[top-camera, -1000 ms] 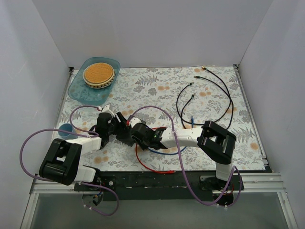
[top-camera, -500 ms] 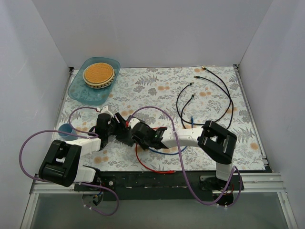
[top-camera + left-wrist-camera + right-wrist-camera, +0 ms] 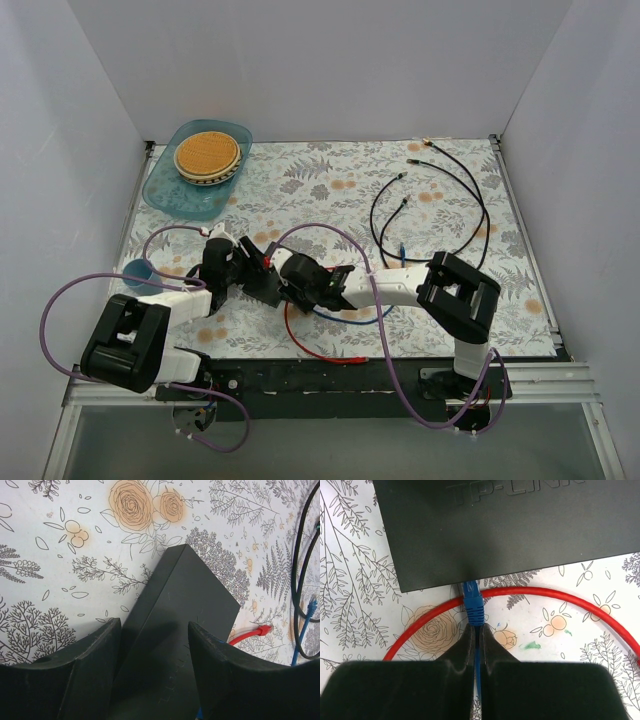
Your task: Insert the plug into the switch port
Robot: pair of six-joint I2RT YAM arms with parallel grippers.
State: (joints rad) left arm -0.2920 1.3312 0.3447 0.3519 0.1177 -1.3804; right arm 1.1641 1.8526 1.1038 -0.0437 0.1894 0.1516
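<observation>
Right gripper point(image 3: 479, 630) pinching a thin blue cord point(image 3: 477, 652) just behind its blue plastic plug point(image 3: 472, 599). Plug tip tucked under the facing edge of the flat matte black switch box point(image 3: 520, 525); sockets hidden there, so seated or not, impossible to tell. Thin red cable point(image 3: 545, 596) looping under the plug. Left gripper point(image 3: 154, 630) astride the box from the left, fingers apart; clamping or merely straddling, cannot tell. Box on the floral table cover point(image 3: 330, 190), left of centre, near the arms, mostly covered from overhead.

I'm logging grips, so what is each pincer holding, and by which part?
Left pincer grips the switch across its width; right pincer pinches the blue cable just behind its plug.
</observation>
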